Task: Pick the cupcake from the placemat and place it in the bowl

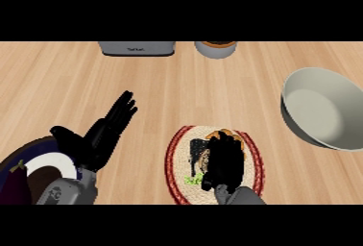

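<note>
Left hand rests at lower left, fingers straight and apart. Right hand covers the cupcake on the placemat, fingers curled round it; bowl stands well apart.

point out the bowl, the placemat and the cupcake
bowl point(320, 109): head view, bare inner wall
placemat point(178, 166): head view, woven left edge
cupcake point(224, 131): head view, orange top edge, the rest hidden
</note>
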Controlling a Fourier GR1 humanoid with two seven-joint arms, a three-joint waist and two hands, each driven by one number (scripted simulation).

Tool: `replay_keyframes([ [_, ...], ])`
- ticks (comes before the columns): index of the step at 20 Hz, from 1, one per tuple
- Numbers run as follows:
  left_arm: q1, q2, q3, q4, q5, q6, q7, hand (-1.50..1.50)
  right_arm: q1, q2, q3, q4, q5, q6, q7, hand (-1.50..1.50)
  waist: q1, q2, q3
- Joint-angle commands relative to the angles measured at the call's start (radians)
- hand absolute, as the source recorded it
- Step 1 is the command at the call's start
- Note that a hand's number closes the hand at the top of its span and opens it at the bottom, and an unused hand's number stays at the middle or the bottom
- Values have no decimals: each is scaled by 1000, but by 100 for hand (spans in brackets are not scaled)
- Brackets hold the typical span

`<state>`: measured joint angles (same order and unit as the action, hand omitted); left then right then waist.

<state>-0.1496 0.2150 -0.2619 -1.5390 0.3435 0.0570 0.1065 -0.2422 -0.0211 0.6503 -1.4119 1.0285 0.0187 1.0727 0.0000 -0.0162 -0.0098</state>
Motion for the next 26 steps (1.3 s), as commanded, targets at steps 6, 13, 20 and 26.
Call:
replay_keyframes([
  [6, -29, -33, 33, 65, -26, -31, -11, 0, -50, 20, 72, 144, -15, -87, 66, 150, 5, 18, 10],
  [13, 17, 4, 70, -60, -2, -41, 60, 0, 77, -141, 110, -130, 13, 86, -90, 150, -6, 12, 10],
  [20, 4, -55, 48, -10, -55, -11, 33, 0, 232, -456, 71, -475, -4, 101, -284, 150, -11, 14, 10],
  [26, 23, -24, 80, -19, -42, -41, 21, 0, 342, -546, 27, -891, -11, 156, -200, 150, -17, 11, 9],
])
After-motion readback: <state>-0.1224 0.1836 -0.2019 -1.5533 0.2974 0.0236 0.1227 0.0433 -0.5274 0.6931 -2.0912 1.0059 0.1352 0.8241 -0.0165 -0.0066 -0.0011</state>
